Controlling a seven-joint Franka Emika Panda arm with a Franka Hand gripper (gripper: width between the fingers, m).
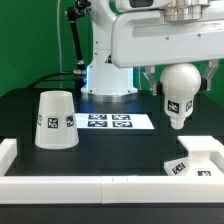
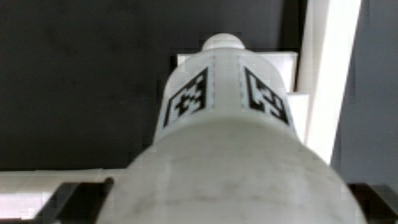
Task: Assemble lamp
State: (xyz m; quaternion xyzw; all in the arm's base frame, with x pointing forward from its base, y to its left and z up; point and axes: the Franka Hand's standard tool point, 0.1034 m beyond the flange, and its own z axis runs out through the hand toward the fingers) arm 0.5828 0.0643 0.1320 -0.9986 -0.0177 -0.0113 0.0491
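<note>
Bulb (image 1: 180,95) hangs at right of frame, clamped in the gripper (image 1: 180,76), with the base (image 1: 203,152) at lower right; an off-centre or tilted descent could jam its tip against the base.

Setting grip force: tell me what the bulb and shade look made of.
The bulb: matte white, likely hard plastic; the wrist view shows a dull, faintly grainy surface. The shade: same matte white, no glare, probably plastic too.

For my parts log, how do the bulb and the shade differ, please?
The bulb hangs above the table in the gripper, neck down; the shade stands on the table, wide end down. The bulb is rounded and smaller; the shade is a larger tapered cup. Both are matte white with black tags.
</note>
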